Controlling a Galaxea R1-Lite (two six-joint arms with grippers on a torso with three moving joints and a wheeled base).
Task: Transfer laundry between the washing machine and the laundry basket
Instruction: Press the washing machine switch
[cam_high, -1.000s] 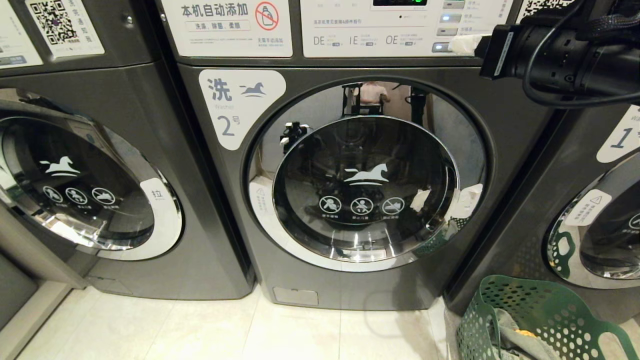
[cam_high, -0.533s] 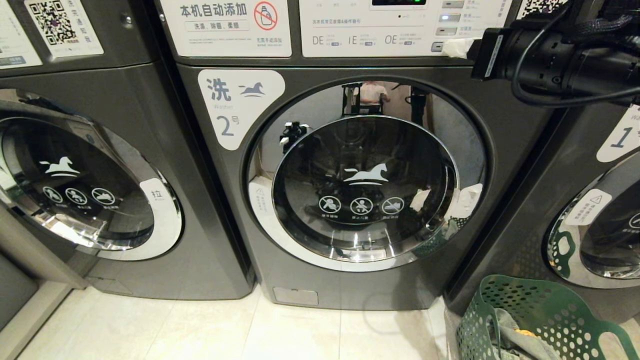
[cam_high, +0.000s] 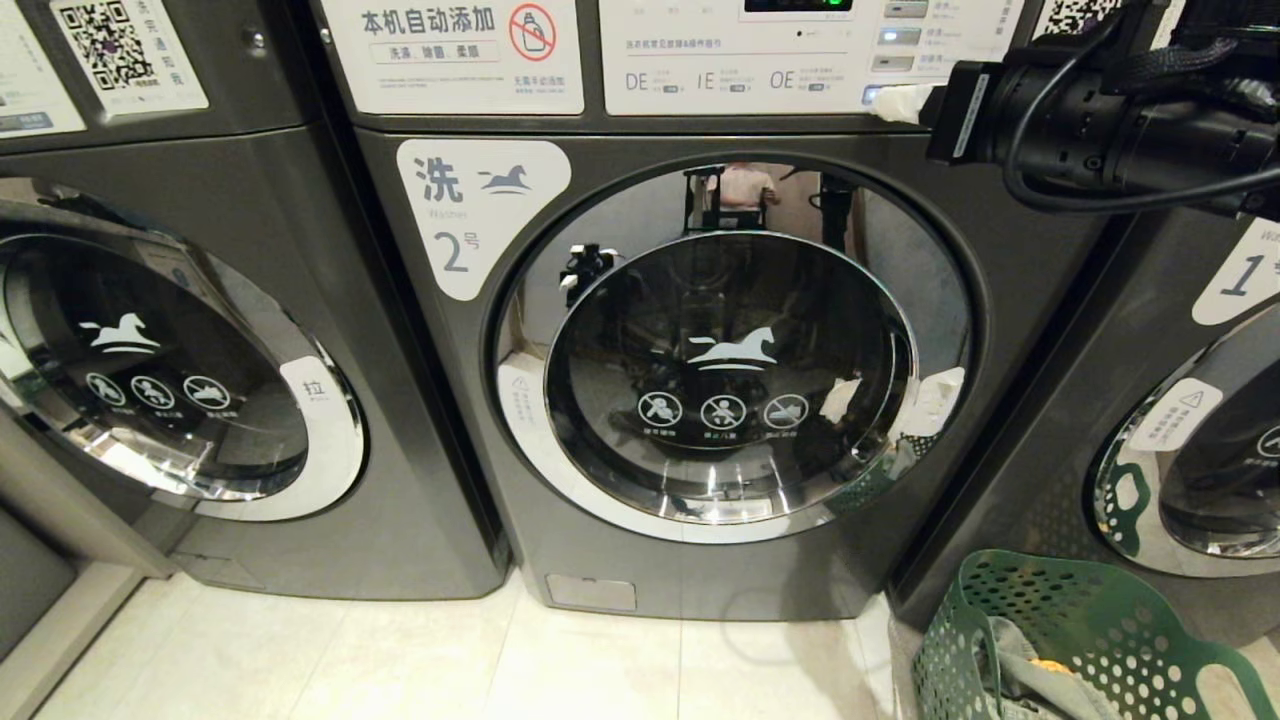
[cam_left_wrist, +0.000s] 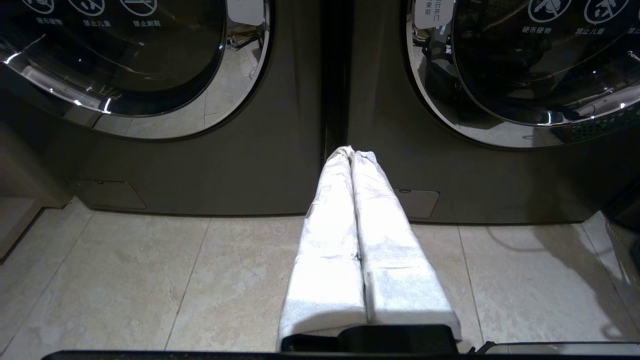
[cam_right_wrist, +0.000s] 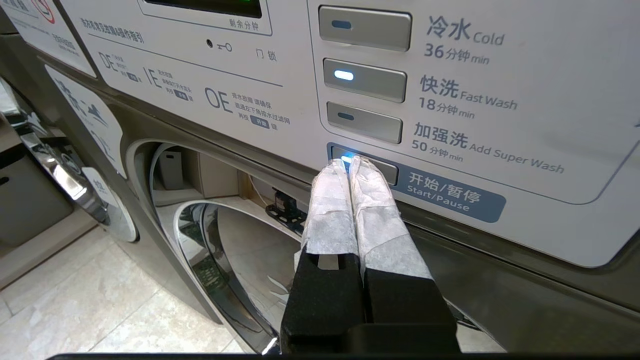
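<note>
A: Where is the right gripper found?

B: At the control panel of the washing machine labelled 2 — its white-wrapped fingers are pressed together, and the tips are seen at the lit Start/Pause button. Whether contact is made cannot be told. The Fast Wash button is lit too.

A: And the door?

B: The round door is seen shut, ringed in chrome.

A: The laundry basket?

B: The laundry basket is set on the tiled floor just beside the machine, to the robot's right. Grey cloth and a bit of orange are seen inside.

A: The left gripper?

B: It is held low before the washers — fingers closed together, nothing between them.
</note>
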